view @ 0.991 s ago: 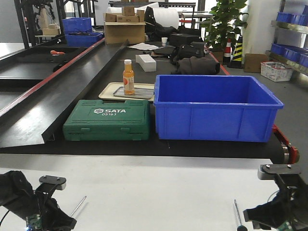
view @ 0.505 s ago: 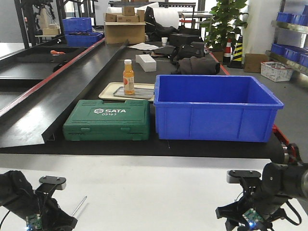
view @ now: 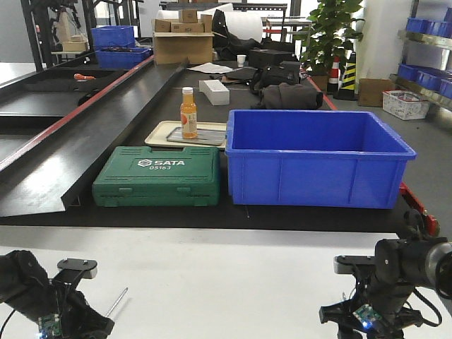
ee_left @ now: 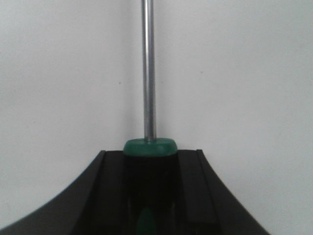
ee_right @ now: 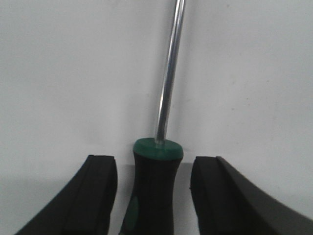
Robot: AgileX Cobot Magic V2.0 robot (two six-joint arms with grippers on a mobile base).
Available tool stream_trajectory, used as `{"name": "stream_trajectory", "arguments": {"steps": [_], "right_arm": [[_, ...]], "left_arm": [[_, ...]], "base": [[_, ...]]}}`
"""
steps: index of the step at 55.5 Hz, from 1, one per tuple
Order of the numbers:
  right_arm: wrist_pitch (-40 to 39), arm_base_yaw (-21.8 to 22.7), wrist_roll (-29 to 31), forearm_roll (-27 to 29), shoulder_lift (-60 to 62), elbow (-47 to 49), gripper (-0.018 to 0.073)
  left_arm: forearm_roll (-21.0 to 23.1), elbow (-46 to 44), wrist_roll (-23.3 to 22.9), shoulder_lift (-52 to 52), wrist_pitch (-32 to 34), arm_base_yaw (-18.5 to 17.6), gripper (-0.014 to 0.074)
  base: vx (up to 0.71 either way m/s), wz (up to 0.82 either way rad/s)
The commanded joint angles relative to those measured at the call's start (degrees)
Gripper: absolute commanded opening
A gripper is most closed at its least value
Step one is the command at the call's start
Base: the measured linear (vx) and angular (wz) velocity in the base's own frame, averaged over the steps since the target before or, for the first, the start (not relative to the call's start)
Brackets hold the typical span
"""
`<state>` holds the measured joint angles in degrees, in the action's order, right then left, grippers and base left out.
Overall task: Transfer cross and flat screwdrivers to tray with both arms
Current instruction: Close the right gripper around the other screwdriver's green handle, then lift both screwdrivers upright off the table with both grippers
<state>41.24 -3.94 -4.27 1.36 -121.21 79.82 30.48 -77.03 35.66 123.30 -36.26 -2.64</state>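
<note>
One screwdriver (ee_left: 148, 73) lies on the white table (view: 226, 282), and my left gripper (ee_left: 149, 166) is shut on its black, green-capped handle. Its steel shaft (view: 116, 301) sticks out ahead of the left gripper (view: 74, 321) at the bottom left. The other screwdriver (ee_right: 154, 186) lies between the fingers (ee_right: 98, 196) of my open right gripper (ee_right: 154, 164), with a gap on each side of the handle. In the front view the right gripper (view: 364, 318) covers it. The grey tray (view: 201, 135) lies far back, on a beige tray (view: 161, 133).
A deep blue bin (view: 318, 159) and a green SATA tool case (view: 159, 176) stand on the black belt between the white table and the trays. An orange bottle (view: 188, 113) stands on the beige tray. A black ramp (view: 78, 155) runs along the left.
My right arm has swung in from the right edge and now sits low over the right screwdriver, which showed bare before. The left arm and its screwdriver have not moved.
</note>
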Motion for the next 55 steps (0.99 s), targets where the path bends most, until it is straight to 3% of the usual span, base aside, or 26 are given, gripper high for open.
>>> {"name": "stream_trajectory", "arguments": {"steps": [1,12,19,38,55], "right_arm": [[-0.5,0.0,-0.1,-0.6,2.0,1.7,0.0431],[-1.2,0.0,-0.1,-0.6,1.0,1.7,0.0405],[-0.3,0.0,-0.1,-0.6,1.0,1.7,0.0337],[-0.2,0.0,0.3,-0.1,1.2,1.7,-0.0013],[-1.5,0.0,5.3,1.1,5.0,2.2,-0.0011]], "left_arm": [[1.4,-0.2,-1.1,-1.5,-3.5,-0.3,-0.0006],[1.4,-0.2,-1.1,-1.5,-3.3,-0.3,-0.0006],[1.4,-0.2,-1.1,-1.5,-3.4,-0.3,-0.0006],[1.4,-0.2,-0.9,-1.5,-3.6,-0.3,-0.0006],[1.5,-0.2,-0.5,-6.9,-0.9,-0.3,-0.0006]], "base": [[0.0,0.0],[0.0,0.0],[0.0,0.0],[0.0,0.0],[0.0,0.0]]}}
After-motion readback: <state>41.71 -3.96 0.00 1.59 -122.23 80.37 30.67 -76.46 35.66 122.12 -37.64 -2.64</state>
